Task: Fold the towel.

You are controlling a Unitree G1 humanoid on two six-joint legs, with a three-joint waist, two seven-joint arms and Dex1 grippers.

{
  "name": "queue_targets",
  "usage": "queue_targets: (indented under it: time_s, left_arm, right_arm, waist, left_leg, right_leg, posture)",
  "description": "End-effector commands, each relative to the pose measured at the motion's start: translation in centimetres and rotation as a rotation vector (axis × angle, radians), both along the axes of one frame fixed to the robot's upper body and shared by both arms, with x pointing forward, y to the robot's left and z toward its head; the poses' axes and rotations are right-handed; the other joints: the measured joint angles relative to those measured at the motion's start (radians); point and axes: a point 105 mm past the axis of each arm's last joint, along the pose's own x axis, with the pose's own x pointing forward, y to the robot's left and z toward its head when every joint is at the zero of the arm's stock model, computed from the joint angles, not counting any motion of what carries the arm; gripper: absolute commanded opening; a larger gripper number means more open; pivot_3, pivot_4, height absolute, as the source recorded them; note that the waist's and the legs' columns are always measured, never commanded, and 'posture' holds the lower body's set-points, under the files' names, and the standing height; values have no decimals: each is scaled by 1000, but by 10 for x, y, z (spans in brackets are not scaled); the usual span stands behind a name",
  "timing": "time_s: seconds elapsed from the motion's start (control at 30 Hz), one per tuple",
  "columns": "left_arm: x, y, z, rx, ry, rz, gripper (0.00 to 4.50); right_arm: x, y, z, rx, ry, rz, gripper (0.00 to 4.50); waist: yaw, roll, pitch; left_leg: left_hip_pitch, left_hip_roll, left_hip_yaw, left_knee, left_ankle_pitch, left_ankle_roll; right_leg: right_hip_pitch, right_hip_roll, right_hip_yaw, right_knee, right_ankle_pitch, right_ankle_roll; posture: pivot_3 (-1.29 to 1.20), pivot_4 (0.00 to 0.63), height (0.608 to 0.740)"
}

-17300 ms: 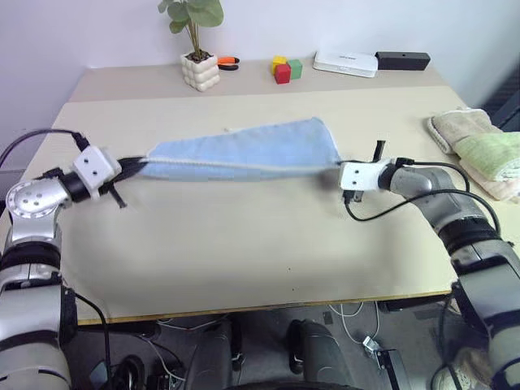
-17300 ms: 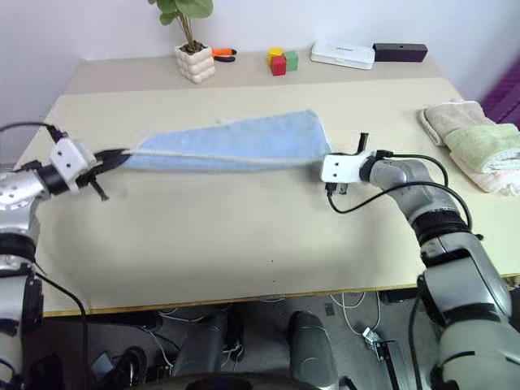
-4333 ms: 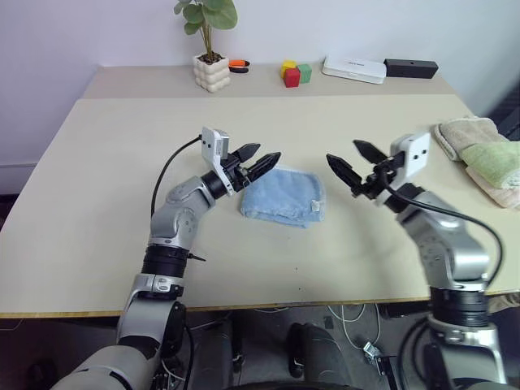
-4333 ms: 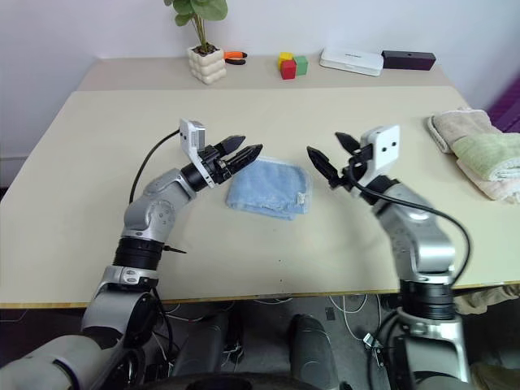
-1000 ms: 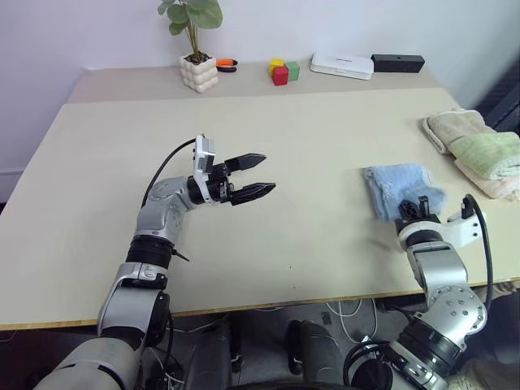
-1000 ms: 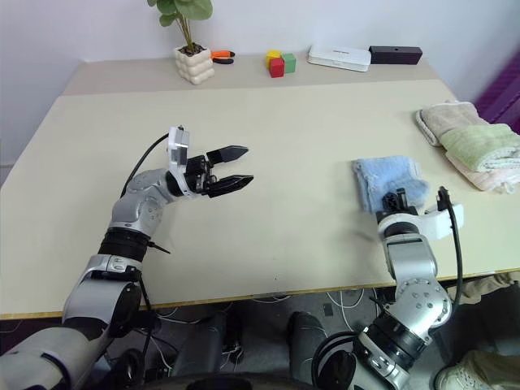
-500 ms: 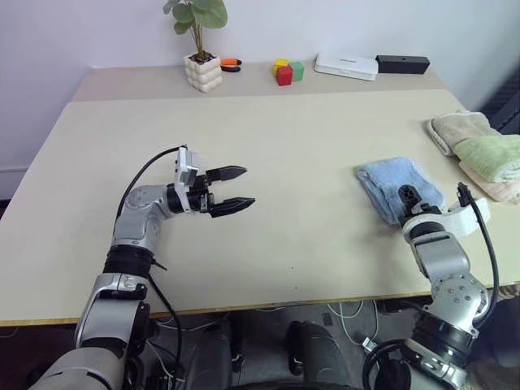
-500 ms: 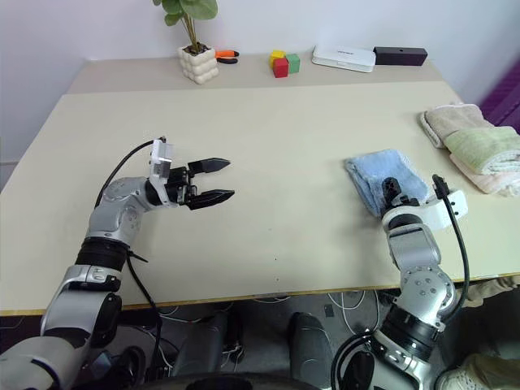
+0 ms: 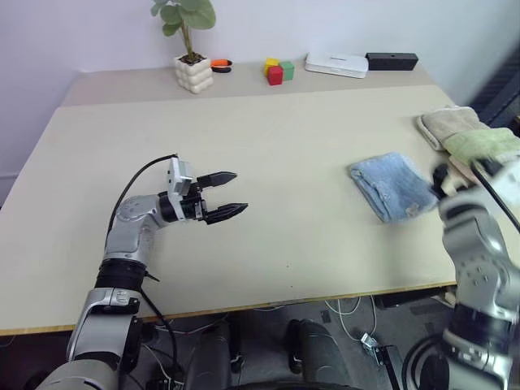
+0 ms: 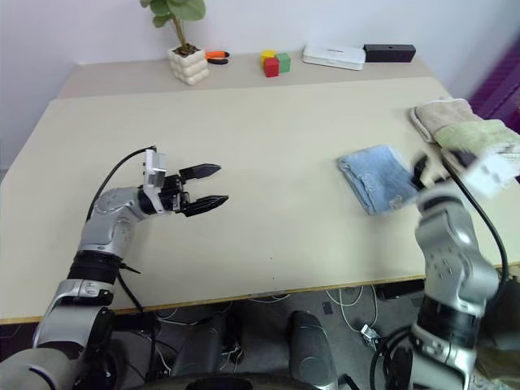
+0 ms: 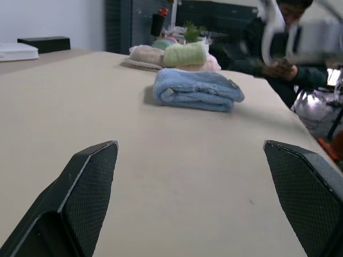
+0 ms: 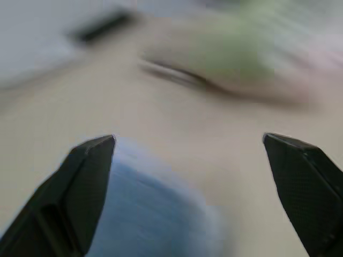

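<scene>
The light blue towel (image 9: 390,188) lies folded into a small pad on the right part of the beige table (image 9: 309,138). My right gripper (image 12: 188,138) hovers open just beyond the towel's right edge, touching nothing; its wrist view has the blue cloth (image 12: 155,214) low between the fingers. My left gripper (image 9: 240,192) hangs open above the table's left half, pointing level toward the towel (image 11: 195,91) from far away, with nothing between its fingers.
A beige folded towel (image 9: 443,126) and a pale green one (image 9: 483,145) lie at the table's right edge, close behind the right gripper. Along the back stand a potted plant (image 9: 193,69), coloured blocks (image 9: 276,71), a white box (image 9: 335,64) and a black box (image 9: 391,60).
The right gripper has opened, let go of the towel's near edge and risen to the towel's right side. The left gripper has opened and moved in from the far left.
</scene>
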Motion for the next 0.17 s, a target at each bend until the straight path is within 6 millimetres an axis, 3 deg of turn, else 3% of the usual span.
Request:
queue_targets:
  time_s: [0.03,0.1,0.17]
  left_arm:
    - [-2,19,9,11,-53,67,4500]
    - [-3,24,13,15,-70,100,4500]
    - [-9,29,14,16,-73,121,4500]
  right_arm:
    - [-18,92,-6,-256,-25,559,4462]
    - [-40,114,-21,-391,-9,783,4462]
    - [-61,123,-30,-439,8,1004,4462]
  waist:
    - [4,-2,-1]
    - [29,-3,-1]
    - [37,-3,-1]
  left_leg:
    - [0,1,-1,-2,0,0]
    - [1,2,-2,-6,0,0]
    - [0,0,0,-7,0,0]
  right_leg:
    - [0,1,0,0,0,0]
    - [1,2,-1,-1,-1,0]
    - [0,1,-2,-3,-2,1]
  posture:
    - [0,150,740]
    - [0,150,740]
    - [0,150,740]
